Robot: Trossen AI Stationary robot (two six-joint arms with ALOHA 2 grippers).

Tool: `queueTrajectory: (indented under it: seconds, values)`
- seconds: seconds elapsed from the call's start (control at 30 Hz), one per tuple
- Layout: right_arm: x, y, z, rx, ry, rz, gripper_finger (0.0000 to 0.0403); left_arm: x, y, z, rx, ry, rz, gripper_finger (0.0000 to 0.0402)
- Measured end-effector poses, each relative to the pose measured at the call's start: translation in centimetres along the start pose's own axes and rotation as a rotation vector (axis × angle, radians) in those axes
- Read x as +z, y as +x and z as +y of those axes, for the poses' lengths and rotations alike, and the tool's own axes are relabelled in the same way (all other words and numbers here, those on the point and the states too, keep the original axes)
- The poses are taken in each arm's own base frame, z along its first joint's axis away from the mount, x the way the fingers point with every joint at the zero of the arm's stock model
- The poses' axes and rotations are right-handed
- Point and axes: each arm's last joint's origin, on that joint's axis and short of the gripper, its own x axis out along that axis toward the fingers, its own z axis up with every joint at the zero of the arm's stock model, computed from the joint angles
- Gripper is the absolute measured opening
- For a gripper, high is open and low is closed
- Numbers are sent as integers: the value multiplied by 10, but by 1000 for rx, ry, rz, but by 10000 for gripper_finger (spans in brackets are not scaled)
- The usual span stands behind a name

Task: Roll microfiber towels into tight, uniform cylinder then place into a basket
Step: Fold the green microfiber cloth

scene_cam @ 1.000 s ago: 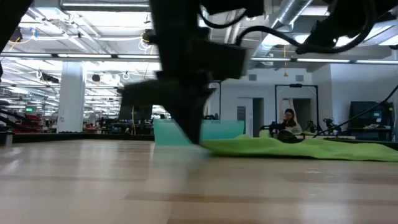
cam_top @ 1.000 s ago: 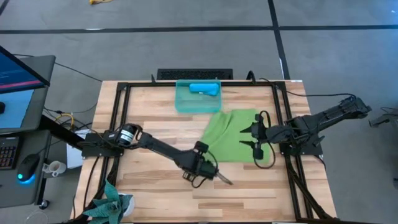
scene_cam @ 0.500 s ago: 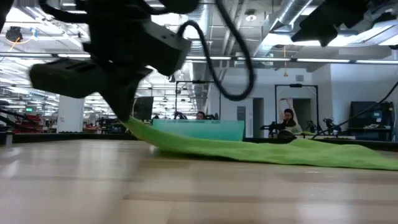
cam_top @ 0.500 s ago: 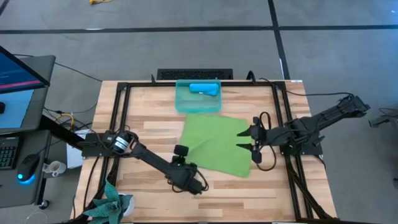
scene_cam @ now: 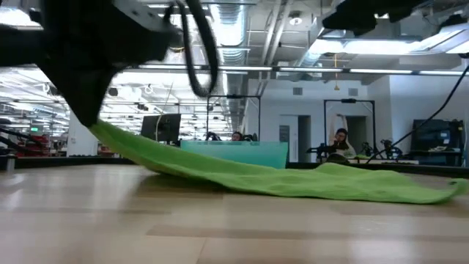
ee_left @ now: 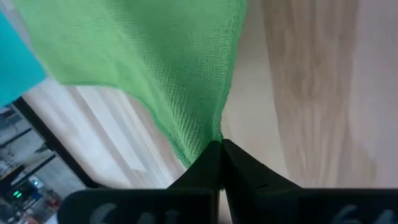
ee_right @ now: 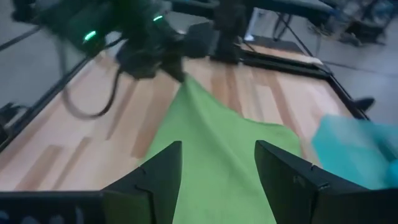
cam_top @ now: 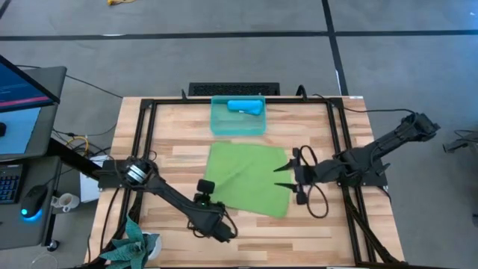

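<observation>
Fingers of the left gripper (ee_left: 221,146) pinch the green towel (cam_top: 249,175) corner, clear in its wrist view; right gripper (cam_top: 287,179) gapes empty overhead.

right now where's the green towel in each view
high view: green towel spread mid-table, below the basket.
low view: it lies across the middle, one corner lifted at left.
left wrist view: it fills the upper part, a corner pinched in the left hand.
right wrist view: centre, between the open right hand's fingers.
shared landmark: the basket.
</observation>
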Motion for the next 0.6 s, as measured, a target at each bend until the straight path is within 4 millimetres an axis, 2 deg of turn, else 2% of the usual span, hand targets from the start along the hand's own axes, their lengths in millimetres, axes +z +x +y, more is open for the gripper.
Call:
queueTrajectory:
  seconds: [0.17,0.3,0.43,0.6]
  values:
    - [14,-8,13,60,-36,-50,225,-33,-8,15,-52,-66,-109,0]
    - [26,-16,25,111,-40,-95,225,-52,-8,23,-153,-153,-339,0]
    - [23,-18,40,168,15,-65,225,-54,-3,25,-266,-172,-538,0]
    - [9,-15,61,227,68,48,225,-50,5,22,-294,-188,-564,0]
